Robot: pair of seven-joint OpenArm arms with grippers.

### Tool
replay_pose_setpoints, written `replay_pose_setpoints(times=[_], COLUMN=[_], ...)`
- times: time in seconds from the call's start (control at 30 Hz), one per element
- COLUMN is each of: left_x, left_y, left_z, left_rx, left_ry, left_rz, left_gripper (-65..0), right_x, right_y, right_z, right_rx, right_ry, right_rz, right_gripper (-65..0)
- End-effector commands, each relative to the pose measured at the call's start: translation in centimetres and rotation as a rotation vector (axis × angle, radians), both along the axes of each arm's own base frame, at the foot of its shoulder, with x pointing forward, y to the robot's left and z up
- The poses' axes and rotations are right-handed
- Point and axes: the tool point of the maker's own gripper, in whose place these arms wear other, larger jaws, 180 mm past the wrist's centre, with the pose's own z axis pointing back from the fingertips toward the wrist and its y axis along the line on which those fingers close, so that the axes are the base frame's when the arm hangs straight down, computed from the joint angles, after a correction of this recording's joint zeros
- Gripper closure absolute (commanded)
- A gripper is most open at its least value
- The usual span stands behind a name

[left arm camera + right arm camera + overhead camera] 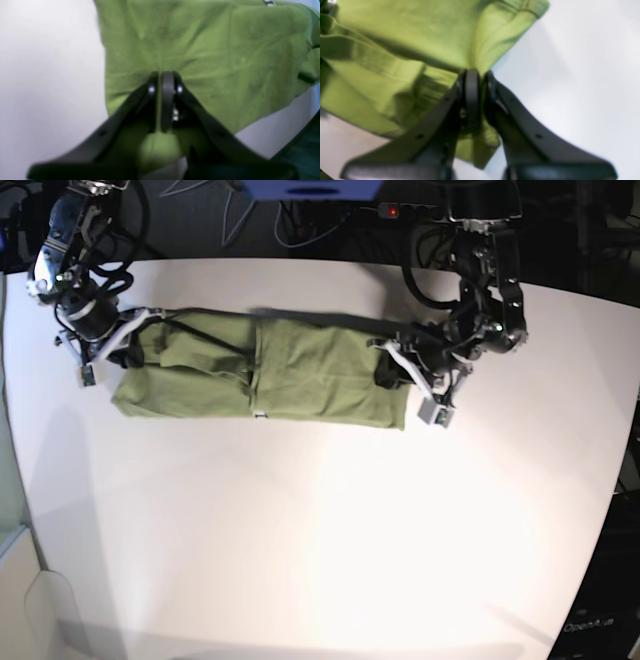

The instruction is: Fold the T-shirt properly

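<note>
The olive-green T-shirt (290, 375) lies as a long folded strip across the far half of the white table (330, 530). My left gripper (392, 365) is at the strip's right end, shut on a pinch of the fabric; in the left wrist view the gripper (165, 75) has cloth (212, 50) bunched between its jaws. My right gripper (135, 345) is at the strip's left end; in the right wrist view the gripper (476, 72) is shut on a raised fold of the shirt (407, 37). A small white tag (268, 3) shows at the top edge, and also in the base view (260, 415).
Black cables (300, 225) and a dark floor lie beyond the table's far edge. The table's right edge (625, 470) slants away. A pale translucent panel (15, 510) stands at the left edge.
</note>
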Motion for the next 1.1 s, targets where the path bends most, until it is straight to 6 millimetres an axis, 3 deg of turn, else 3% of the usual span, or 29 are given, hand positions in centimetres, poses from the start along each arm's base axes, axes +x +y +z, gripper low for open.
replay_pose_setpoints(times=[0.0,0.13,0.23,0.37,0.8,1.07], left_x=[-0.7,-0.7,-0.7,-0.3,0.7,0.7], left_y=[0.5,0.4,0.3,0.3,-0.8,-0.8], left_z=[-0.8,-0.8,-0.9,-0.6,0.2,0.3], left_rx=[0.05,0.048,0.047,0.038,0.014,0.014], left_ry=[0.044,0.047,0.05,0.039,0.015,0.01], left_rz=[-0.012,-0.012,-0.008,-0.005,-0.007,-0.009], left_gripper=[-2.8,-2.8,-2.8,-2.8,-2.8,-2.8], right_x=[1.7,3.1,3.3,3.5,2.2,2.3], right_y=[-0.2,0.7,2.5,5.4,18.7,24.0], right_z=[2.9,8.1,9.7,9.2,9.1,10.1], right_rx=[-0.019,-0.106,-0.147,-0.123,0.07,0.122], right_ry=[-0.102,-0.223,-0.225,-0.208,-0.224,-0.224], right_rz=[0.018,0.075,0.137,0.217,0.501,0.604], right_gripper=[-0.9,-0.9,-0.9,-0.7,-0.7,-0.7])
